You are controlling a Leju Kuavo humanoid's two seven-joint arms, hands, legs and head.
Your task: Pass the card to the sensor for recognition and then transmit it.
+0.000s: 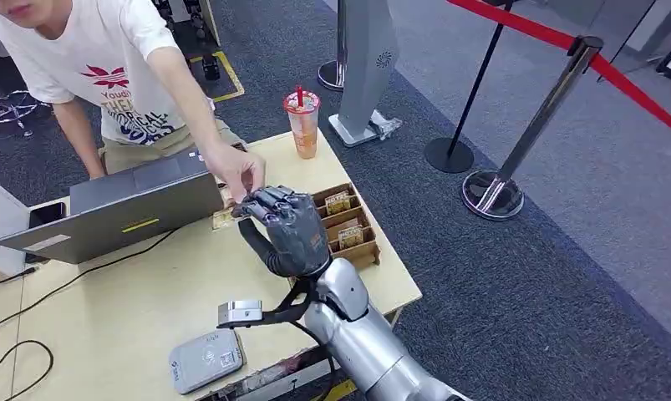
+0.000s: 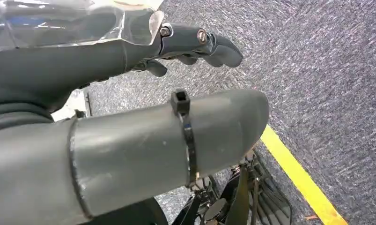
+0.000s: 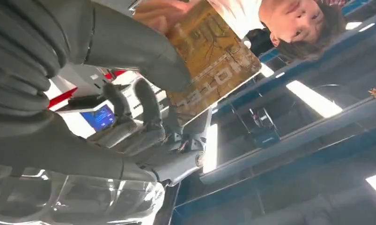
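My right hand gripped the hotel card at the person's hand, toward eleven o'clock, handover nearly done; my left hand hung empty, fingers apart.

From the head view I get even, bright indoor light with soft, short shadows on the pale wooden table, and the chrome barrier post shows a mild sheen. The picture bends slightly at its edges. My left wrist view is sharp on the speckled grey carpet, while the grey smooth thumb cover close up reads soft. My right wrist view looks up into ceiling light strips that blow out white, with blur nearby.
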